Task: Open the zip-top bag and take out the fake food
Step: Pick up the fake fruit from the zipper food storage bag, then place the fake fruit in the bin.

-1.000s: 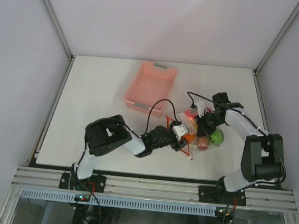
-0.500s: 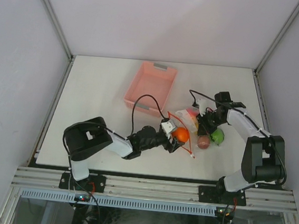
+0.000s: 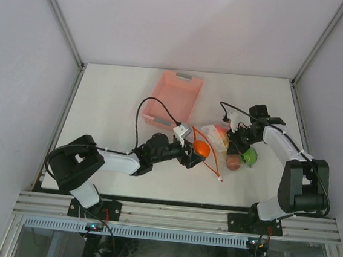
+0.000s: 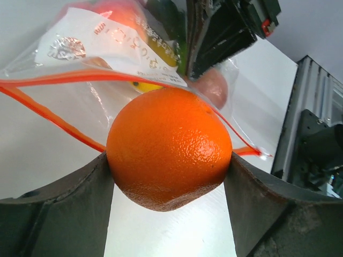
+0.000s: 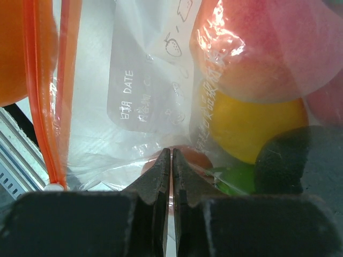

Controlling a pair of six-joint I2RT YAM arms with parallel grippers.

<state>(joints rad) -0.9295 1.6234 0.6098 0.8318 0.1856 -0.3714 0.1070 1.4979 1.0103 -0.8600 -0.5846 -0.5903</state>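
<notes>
Two arms work over the white worktop (image 3: 110, 101). The left arm (image 3: 116, 161) lies low, stretched out to the right. Just beyond its wrist stands one pink basket (image 3: 174, 101), with nothing in it. The left jaws are set wide and clamped on one orange (image 4: 169, 147), a finger on each flank and the fruit held clear of the worktop. The orange (image 3: 201, 149) sits at the open mouth of the one zip-top bag (image 3: 214, 146). The bag's thin red-orange zipper strip (image 4: 51, 120) spreads in two lines behind the fruit (whether the orange is fully clear of the opening cannot be told). The bag lies flat right of centre, its mouth toward the left arm and its printed label (image 4: 115, 37) facing up. Further right, the rest of the fake food (image 5: 252, 126) is bunched at the closed end. From above, at least four pieces can be counted: one pinkish (image 3: 221, 131), one yellow (image 3: 221, 143), one brownish-red (image 3: 233, 163) and one green (image 3: 250, 155). Through the film, the right wrist view shows a peach-pink one (image 5: 252, 48) above the yellow. The right arm (image 3: 286, 145) reaches in from the right. The right jaws are closed tight, their tips against the bag's clear plastic beside the fruit; whether a fold of it is nipped between them cannot be told.
</notes>
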